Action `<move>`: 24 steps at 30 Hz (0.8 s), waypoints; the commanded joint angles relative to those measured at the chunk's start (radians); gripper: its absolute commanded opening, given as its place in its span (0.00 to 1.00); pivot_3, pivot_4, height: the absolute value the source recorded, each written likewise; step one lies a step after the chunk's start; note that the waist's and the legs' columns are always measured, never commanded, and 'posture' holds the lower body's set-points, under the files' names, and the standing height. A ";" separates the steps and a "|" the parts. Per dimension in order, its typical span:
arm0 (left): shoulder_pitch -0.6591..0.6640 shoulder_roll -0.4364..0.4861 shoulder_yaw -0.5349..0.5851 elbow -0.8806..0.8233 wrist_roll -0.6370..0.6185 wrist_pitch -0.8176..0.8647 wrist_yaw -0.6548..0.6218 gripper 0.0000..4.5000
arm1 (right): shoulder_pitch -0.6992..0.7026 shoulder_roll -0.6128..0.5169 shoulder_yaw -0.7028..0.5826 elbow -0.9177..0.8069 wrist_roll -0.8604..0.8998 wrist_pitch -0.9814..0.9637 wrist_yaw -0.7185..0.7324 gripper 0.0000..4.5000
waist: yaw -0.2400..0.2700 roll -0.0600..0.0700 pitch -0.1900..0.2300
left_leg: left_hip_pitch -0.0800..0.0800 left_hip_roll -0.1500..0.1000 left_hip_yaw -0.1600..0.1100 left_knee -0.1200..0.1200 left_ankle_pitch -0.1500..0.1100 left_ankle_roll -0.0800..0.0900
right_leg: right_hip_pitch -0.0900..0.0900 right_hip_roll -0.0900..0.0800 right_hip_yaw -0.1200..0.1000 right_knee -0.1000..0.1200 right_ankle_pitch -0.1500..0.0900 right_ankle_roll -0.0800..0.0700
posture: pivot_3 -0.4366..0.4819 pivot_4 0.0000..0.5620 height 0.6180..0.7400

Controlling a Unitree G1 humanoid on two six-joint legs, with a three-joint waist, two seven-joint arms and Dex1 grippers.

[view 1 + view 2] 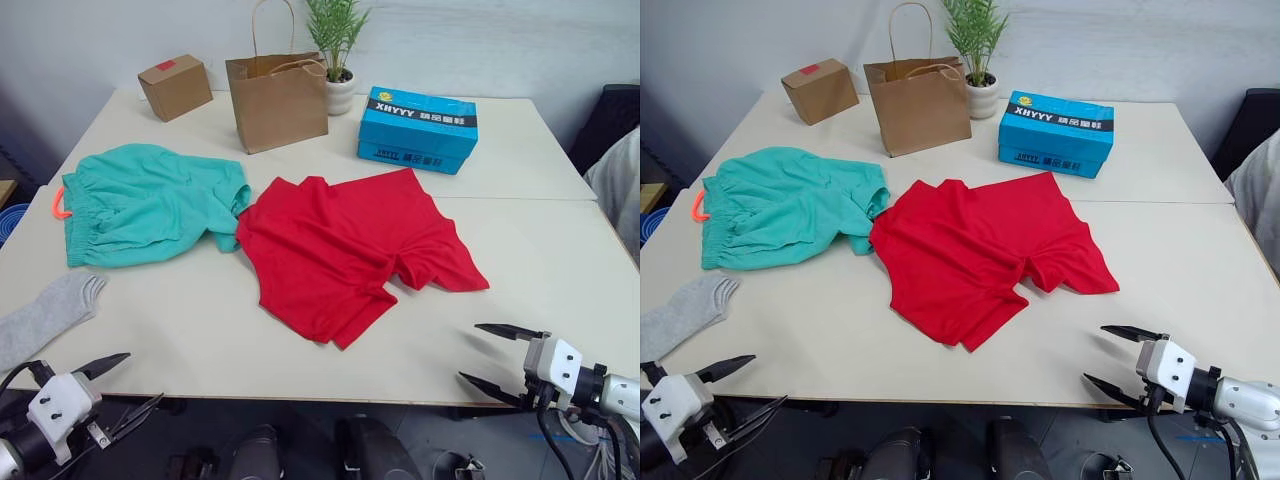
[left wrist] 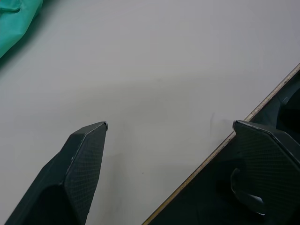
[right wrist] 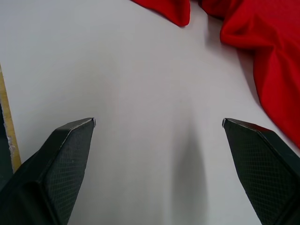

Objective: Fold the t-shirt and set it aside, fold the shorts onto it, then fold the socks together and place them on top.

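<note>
Lying rumpled near the middle of the table point(image 1: 560, 250), the t-shirt point(image 1: 345, 250) is unfolded, so the first step is not yet begun. The shorts point(image 1: 150, 205) sit just to its left, one corner touching it, and a grey sock point(image 1: 45, 315) lies at the near left edge. The left gripper point(image 1: 125, 385) and right gripper point(image 1: 490, 355) both hover spread and empty at the near table edge. Next, the grippers likely need to reach in and pinch the shirt's edges.

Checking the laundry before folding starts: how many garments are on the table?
3: teal shorts at the left, red t-shirt in the middle, grey sock at the near-left edge; a second sock may be hidden.
</note>
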 commanded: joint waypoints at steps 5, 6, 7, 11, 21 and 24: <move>-0.005 0.019 -0.010 -0.096 -0.082 0.065 -0.019 1.00 | -0.007 0.007 -0.001 -0.010 0.006 -0.008 -0.003 0.99 | 0.000 0.000 0.000 | 0.000 0.000 0.000 0.000 0.000 0.000 | 0.000 0.000 0.000 0.000 0.000 0.000 | 0.48 0.27 1.00; -0.007 0.027 -0.019 -0.122 -0.094 0.081 -0.028 1.00 | -0.009 0.008 -0.002 -0.013 0.007 -0.005 -0.005 0.99 | 0.000 0.000 0.000 | 0.000 0.000 0.000 0.000 0.000 0.000 | 0.000 0.000 0.000 0.000 0.000 0.000 | 0.48 0.27 1.00; -0.011 0.038 -0.029 -0.150 -0.109 0.113 -0.033 1.00 | -0.011 0.009 -0.005 -0.019 0.013 0.002 -0.008 0.99 | 0.000 0.000 0.000 | 0.000 0.000 0.000 0.000 0.000 0.000 | 0.000 0.000 0.000 0.000 0.000 0.000 | 0.48 0.27 1.00; -0.077 0.105 -0.110 -0.328 -0.187 0.308 -0.009 1.00 | -0.023 0.011 -0.027 -0.082 0.093 0.059 0.004 0.99 | 0.003 0.001 0.000 | 0.000 0.000 0.000 0.001 0.000 0.000 | 0.001 0.000 0.000 0.001 0.002 0.003 | 0.48 0.27 1.00; -0.526 0.085 -0.648 -0.410 -0.036 0.477 0.033 1.00 | -0.104 -0.015 -0.056 -0.147 0.102 0.144 -0.025 0.99 | 0.006 0.004 -0.001 | 0.001 0.000 0.000 0.001 0.001 0.000 | 0.001 0.001 0.000 0.002 0.005 0.008 | 0.48 0.27 1.00; -0.667 0.020 -0.799 -0.327 0.045 0.464 0.025 1.00 | -0.058 -0.028 -0.085 -0.158 0.098 0.153 -0.021 0.99 | 0.009 0.005 -0.001 | 0.000 -0.002 -0.001 0.001 0.001 0.000 | 0.001 0.001 0.000 0.002 0.004 0.011 | 0.48 0.27 1.00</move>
